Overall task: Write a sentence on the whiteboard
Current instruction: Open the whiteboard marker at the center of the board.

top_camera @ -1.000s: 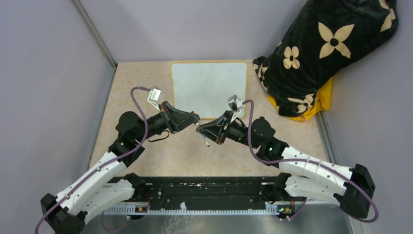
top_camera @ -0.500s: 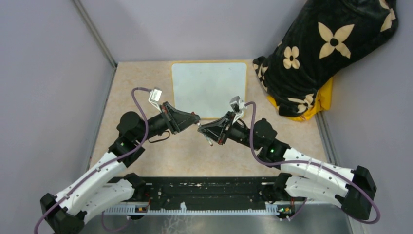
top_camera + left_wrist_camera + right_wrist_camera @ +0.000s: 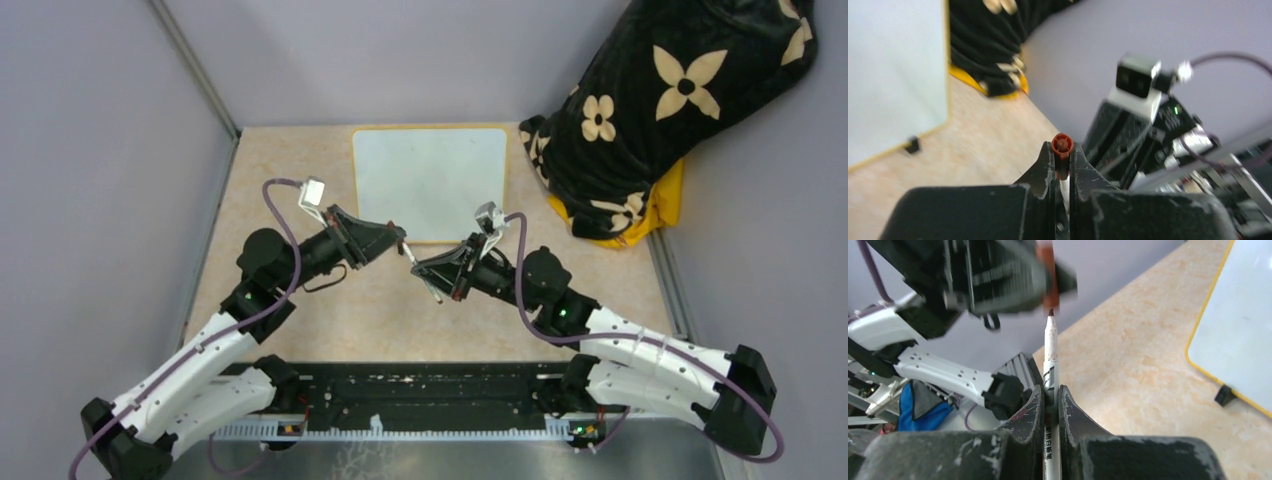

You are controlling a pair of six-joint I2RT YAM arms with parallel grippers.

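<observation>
The whiteboard (image 3: pixel 430 183) lies flat at the back middle of the table, glossy white with a thin yellow frame. No sentence shows on it. My left gripper (image 3: pixel 402 240) is shut on a reddish-brown marker cap (image 3: pixel 1062 143), just in front of the board's near edge. My right gripper (image 3: pixel 422 270) is shut on a white marker (image 3: pixel 1050 350). The marker's dark tip points at the cap (image 3: pixel 1048 275), a small gap below it. The two grippers face each other tip to tip. The board's edge appears in both wrist views (image 3: pixel 893 65) (image 3: pixel 1243 330).
A black fabric bag with cream flowers (image 3: pixel 670 110) sits at the back right on something yellow (image 3: pixel 660 205), close to the board's right edge. Grey walls close in the table on the left, back and right. A black rail (image 3: pixel 430 395) runs along the near edge.
The left wrist has shifted slightly left and back with the cap. The right arm has edged a little to the right. Both grips are unchanged.
</observation>
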